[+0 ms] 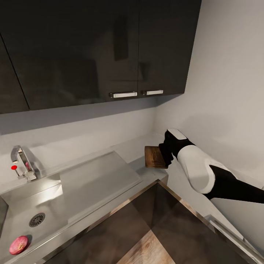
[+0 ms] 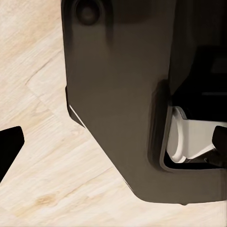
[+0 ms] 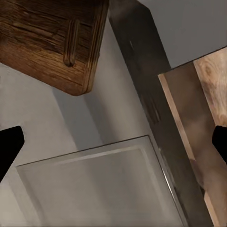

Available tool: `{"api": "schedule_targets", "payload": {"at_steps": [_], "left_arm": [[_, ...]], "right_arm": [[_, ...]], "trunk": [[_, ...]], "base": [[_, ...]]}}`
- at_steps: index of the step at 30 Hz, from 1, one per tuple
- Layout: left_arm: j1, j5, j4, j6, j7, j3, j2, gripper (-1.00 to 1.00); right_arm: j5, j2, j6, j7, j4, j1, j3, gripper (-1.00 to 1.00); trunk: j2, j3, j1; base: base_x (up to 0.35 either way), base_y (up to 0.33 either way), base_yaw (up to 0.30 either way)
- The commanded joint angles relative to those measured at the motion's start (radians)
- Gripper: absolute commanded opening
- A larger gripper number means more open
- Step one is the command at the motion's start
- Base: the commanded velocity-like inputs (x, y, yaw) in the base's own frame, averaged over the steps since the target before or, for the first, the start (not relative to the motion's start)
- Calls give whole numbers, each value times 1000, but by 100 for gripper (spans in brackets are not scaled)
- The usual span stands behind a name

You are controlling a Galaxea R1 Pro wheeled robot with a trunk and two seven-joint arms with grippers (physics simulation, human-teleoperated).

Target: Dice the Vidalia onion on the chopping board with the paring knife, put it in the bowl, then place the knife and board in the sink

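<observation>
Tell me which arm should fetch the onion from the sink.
Left, probably. The onion lies in the sink at the robot's left, while the right arm is stretched far to the other side over the chopping board.

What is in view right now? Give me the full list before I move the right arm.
Vidalia onion: one, reddish pink, lying in the sink basin near the drain.
Sink: one, grey steel, at the left of the countertop.
Drain: one, round, dark, in the basin floor.
Drainboard: one, grey, flat, between basin and chopping board.
Tap: one, chrome with a red-tipped lever, behind the basin.
Chopping board: one, dark brown wood, on the countertop in the corner.
Countertop: one, glossy grey.
Wall cabinets: dark, glossy, two pale handles.
Floor: light wood planks.
Right arm: white and black, reaching over the board.
Right gripper: black fingertips wide apart.
</observation>
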Motion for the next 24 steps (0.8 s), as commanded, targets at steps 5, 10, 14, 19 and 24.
{"api": "schedule_targets", "payload": {"at_steps": [5, 10, 14, 19, 24], "left_arm": [[1, 1, -1, -1, 0, 0, -2, 100], [0, 1, -1, 1, 0, 0, -3, 100], [0, 1, 0, 2, 0, 0, -3, 100], [0, 1, 0, 2, 0, 0, -3, 100], [0, 1, 0, 2, 0, 0, -3, 100]], "right_arm": [[-5, 0, 9, -6, -2, 0, 4, 100], [-5, 0, 10, -5, -2, 0, 4, 100], [-5, 0, 9, -5, -2, 0, 4, 100], [-5, 0, 9, -4, -2, 0, 5, 100], [-5, 0, 10, -5, -2, -1, 5, 100]], "trunk": [[-2, -2, 1], [-2, -2, 1], [-2, -2, 1], [-2, -2, 1], [-2, -2, 1]], "base": [[36, -3, 0], [196, -108, 0], [80, -50, 0], [15, -9, 0], [2, -1, 0]]}}
